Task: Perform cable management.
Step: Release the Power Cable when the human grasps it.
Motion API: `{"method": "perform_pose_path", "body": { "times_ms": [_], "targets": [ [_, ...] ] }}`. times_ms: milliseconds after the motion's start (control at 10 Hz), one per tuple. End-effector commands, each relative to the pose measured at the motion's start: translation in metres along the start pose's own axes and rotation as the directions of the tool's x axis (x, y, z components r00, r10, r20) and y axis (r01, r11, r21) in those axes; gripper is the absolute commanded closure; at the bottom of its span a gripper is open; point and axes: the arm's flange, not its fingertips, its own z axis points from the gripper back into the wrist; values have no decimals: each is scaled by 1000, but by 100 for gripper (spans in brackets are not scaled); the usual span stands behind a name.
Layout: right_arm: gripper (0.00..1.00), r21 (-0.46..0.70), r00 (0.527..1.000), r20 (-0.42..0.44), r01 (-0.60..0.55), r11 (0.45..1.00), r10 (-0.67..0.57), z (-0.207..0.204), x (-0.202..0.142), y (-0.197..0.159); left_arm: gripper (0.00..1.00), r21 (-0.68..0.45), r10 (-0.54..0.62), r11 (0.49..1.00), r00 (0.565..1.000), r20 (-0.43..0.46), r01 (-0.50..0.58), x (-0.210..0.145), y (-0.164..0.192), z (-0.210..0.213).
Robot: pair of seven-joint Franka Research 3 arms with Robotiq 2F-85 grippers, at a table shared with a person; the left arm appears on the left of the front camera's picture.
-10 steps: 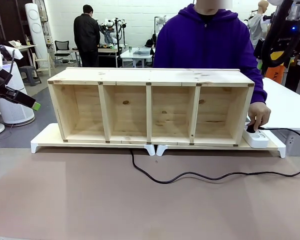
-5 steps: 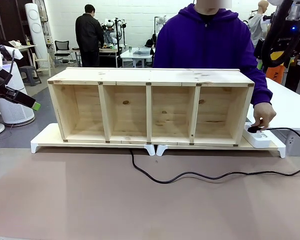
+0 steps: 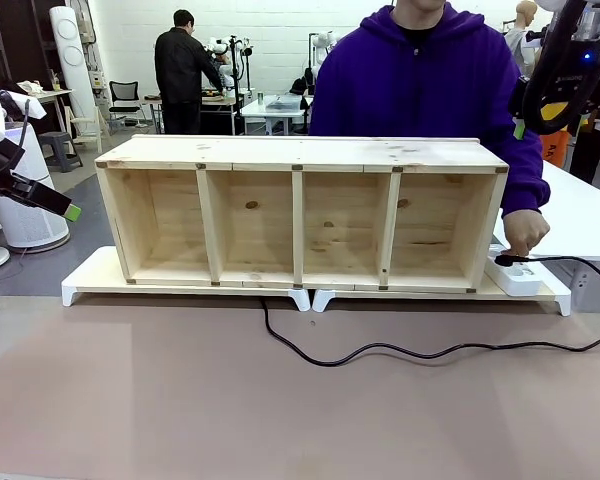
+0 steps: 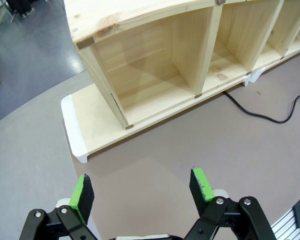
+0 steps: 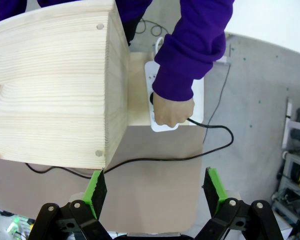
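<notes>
Slack in the cable [image 3: 380, 352] is risking a snag while the person's hand [image 3: 525, 232] is gripping its plug; left gripper [image 4: 142, 186] and right gripper [image 5: 155, 186] are hanging wide open, empty.

Person's hand [image 5: 173, 111] on the cable [image 5: 210, 145] plug at white power strip [image 5: 157, 75].
</notes>
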Motion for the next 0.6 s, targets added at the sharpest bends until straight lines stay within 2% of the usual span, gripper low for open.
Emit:
{"method": "perform_pose_path", "body": {
  "times_ms": [0,500],
  "targets": [
    [0,0,1000,-9,3,1000,-3,-1,-1,0,0,-2,8,1000,1000,7,-8,-1,0,-1],
    [0,0,1000,-9,3,1000,-3,-1,-1,0,0,-2,8,1000,1000,7,-8,-1,0,-1]
  ]
}}
